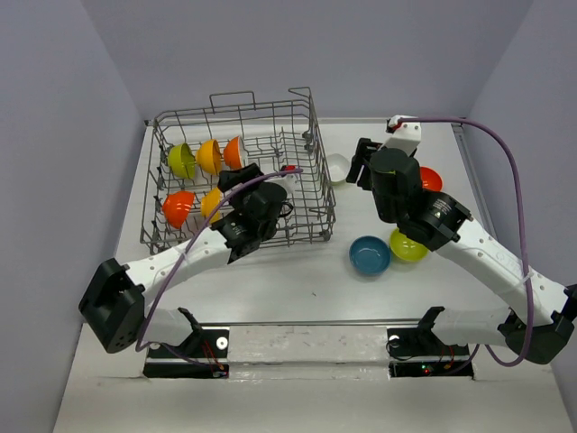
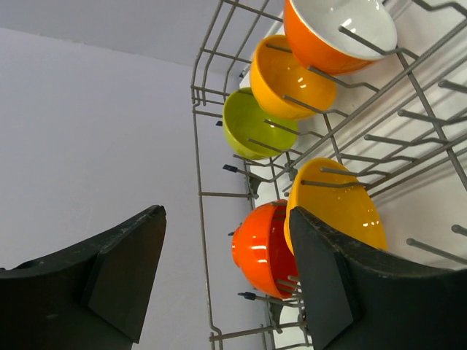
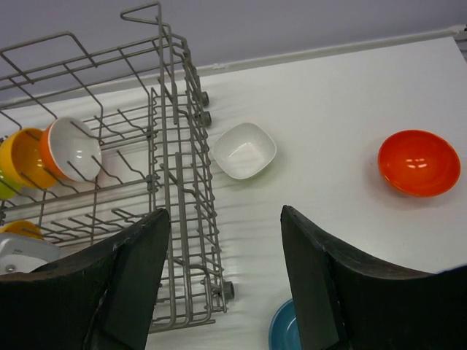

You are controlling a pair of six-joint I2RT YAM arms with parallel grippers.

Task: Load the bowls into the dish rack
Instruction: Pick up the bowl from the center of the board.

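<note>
The grey wire dish rack (image 1: 311, 122) stands at the left of the table. Five bowls stand on edge between its tines: a lime green bowl (image 1: 183, 161), an orange-yellow bowl (image 1: 209, 156), a red-orange one with a white inside (image 1: 233, 152), a red-orange bowl (image 1: 178, 208) and another orange-yellow bowl (image 1: 213, 203). My left gripper (image 1: 242, 179) hangs open above the rack, empty, with the red-orange bowl (image 2: 259, 248) beyond its gap. On the table lie a white bowl (image 1: 336, 168), a red-orange bowl (image 1: 429, 179), a lime green bowl (image 1: 407, 245) and a teal blue bowl (image 1: 370, 255). My right gripper (image 1: 362, 162) is open and empty beside the white bowl (image 3: 244, 149).
The rack's tall right wall (image 3: 175, 146) stands close to the left of the right gripper's fingers. Grey walls close the table at the back and both sides. A purple cable (image 1: 505, 153) loops over the right arm.
</note>
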